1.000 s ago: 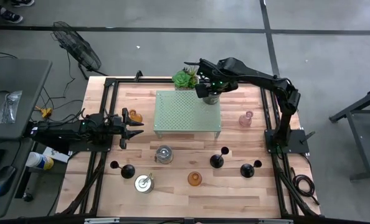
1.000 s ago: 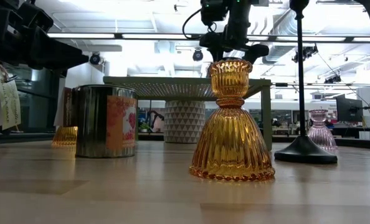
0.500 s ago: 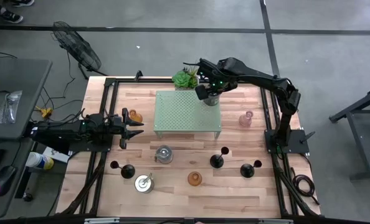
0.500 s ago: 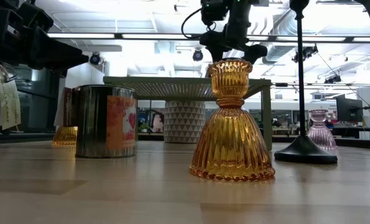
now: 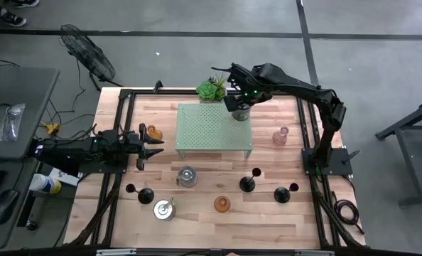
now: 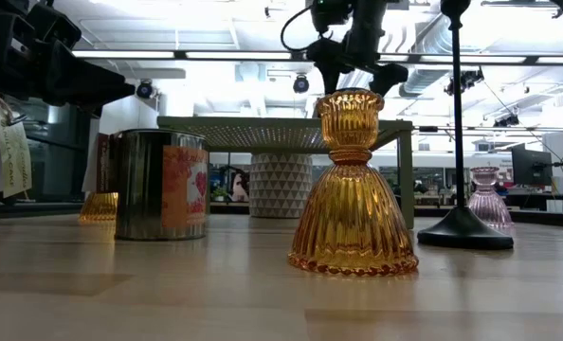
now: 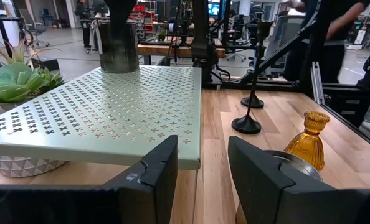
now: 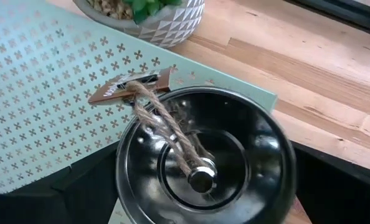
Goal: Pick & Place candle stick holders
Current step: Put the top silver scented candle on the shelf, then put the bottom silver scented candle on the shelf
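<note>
1. Wooden counter (image 5: 204, 213), framed in black rails, carries the whole set under bright workshop lighting.
2. Right gripper (image 5: 234, 102) hangs over the far right corner of the pale green perforated stand (image 5: 204, 131), its fingers spread wide on either side of a silvery cylindrical holder (image 8: 203, 165) that stands on that corner; no finger visibly presses it, so it reads as set down and let go.
3. Just beyond the middle of the stand's far edge sits the green spiky plant (image 5: 211, 90) in its white patterned pot.
4. Left gripper (image 5: 148, 144) waits at the counter's left side, fingers narrowly parted and empty, with a small amber holder (image 5: 154, 132) just beside it.
5. Nearer the front lie two more silvery holders (image 5: 187, 176), three black stemmed ones (image 5: 248, 183), an amber-orange glass holder (image 6: 353, 189) and a pink one (image 5: 280, 135) at the right.
6. Judgement: a placing step is finishing. Next, the right arm should lift straight up, clear of the twine tag (image 8: 132, 90), then reach for another holder.
</note>
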Tool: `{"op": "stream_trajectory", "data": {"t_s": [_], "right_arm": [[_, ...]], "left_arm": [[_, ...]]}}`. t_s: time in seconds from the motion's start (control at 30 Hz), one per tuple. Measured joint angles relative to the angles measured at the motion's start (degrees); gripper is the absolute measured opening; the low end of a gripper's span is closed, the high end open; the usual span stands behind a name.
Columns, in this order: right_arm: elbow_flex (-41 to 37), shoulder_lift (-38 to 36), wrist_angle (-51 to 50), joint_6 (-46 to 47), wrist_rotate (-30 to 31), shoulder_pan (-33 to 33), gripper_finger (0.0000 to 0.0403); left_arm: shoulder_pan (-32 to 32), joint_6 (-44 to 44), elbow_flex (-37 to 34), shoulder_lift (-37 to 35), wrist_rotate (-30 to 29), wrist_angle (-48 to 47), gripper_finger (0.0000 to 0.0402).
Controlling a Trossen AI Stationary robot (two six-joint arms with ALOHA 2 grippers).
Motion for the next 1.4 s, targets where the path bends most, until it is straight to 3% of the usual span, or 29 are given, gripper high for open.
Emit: {"op": "stream_trajectory", "data": {"t_s": [0.8, 0.97, 1.17, 1.4], "right_arm": [[0.0, -7.2, 0.5, 0.2, -0.4, -0.7, 0.04], [0.0, -10.5, -3.5, -6.9, -2.3, 0.6, 0.04], [0.0, -15.1, -7.4, -16.3, 2.9, 5.0, 0.04], [0.0, -18.3, -11.4, -17.8, 6.2, 9.8, 0.04]], "left_arm": [[0.0, 0.0, 0.0, 0.0, 0.0, 0.0, 0.0138], [0.0, 0.0, 0.0, 0.0, 0.0, 0.0, 0.0138], [0.0, 0.0, 0.0, 0.0, 0.0, 0.0, 0.0138], [0.0, 0.0, 0.0, 0.0, 0.0, 0.0, 0.0138]]}}
